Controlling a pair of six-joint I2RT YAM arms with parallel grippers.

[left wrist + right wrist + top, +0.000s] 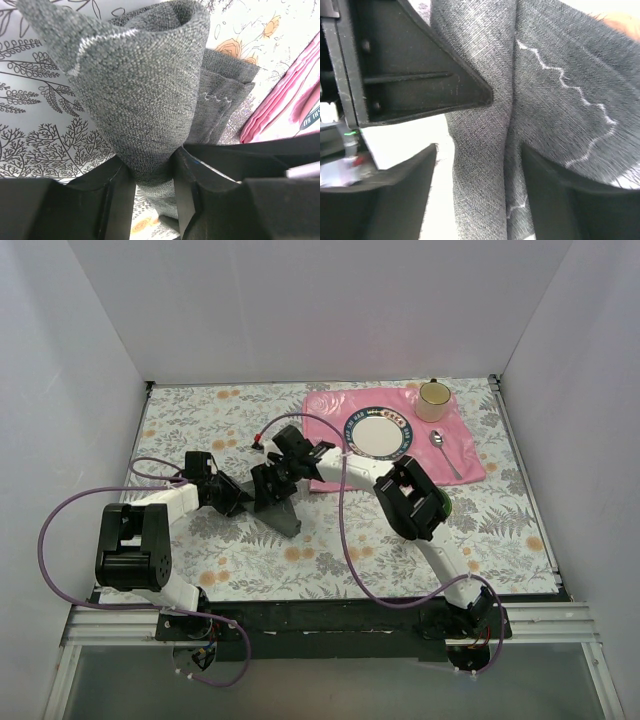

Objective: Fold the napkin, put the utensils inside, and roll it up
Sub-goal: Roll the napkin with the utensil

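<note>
Left fingers (115, 205) pinched shut on a bunch of the creased dark grey cloth napkin (285, 515), just beside the glossy pink placemat (330, 405); right fingers (560, 210) stood open astride it, holding nothing. On that one pinch the soft cloth could have slipped free and the fold flopped open

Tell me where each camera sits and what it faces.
Top: above and behind, looking down at the table; left arm and right arm show.
Left wrist: on the left arm, looking along its fingers, which pinch the napkin.
Right wrist: on the right arm, looking past open fingers at the napkin.
Shared: all see the napkin.
</note>
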